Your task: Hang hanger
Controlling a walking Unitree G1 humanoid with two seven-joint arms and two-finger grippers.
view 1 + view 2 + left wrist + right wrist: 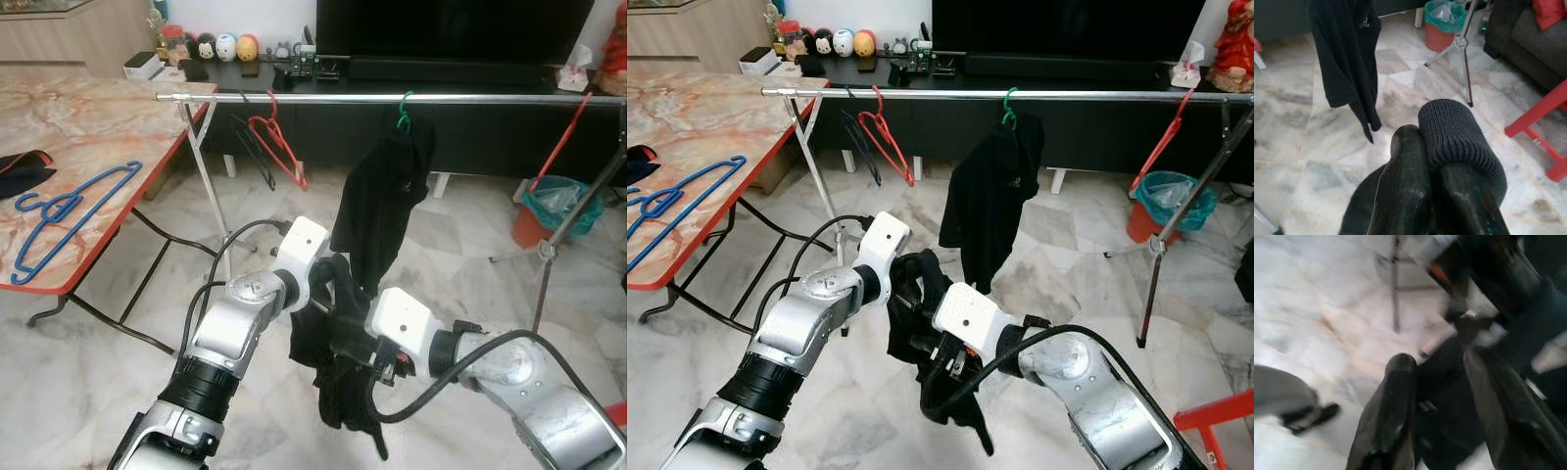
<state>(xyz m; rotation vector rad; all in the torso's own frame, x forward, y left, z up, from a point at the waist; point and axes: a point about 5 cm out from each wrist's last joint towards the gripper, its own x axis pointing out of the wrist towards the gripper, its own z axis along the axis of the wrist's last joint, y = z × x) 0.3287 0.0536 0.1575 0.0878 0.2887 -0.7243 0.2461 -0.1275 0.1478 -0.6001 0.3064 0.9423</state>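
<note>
The left gripper (328, 284) had its jaws closed on a limp black knitted garment (338, 392) below the chrome rail (392, 98); soft and floppy, it probably handled best pinched at its ribbed cuff (1459, 132).

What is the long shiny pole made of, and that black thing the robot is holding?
The pole looks like polished metal: silvery, with bright reflections. The black garment held by the left gripper looks like knitted fabric, probably wool or acrylic: fine ribs show, and it hangs limp.
</note>
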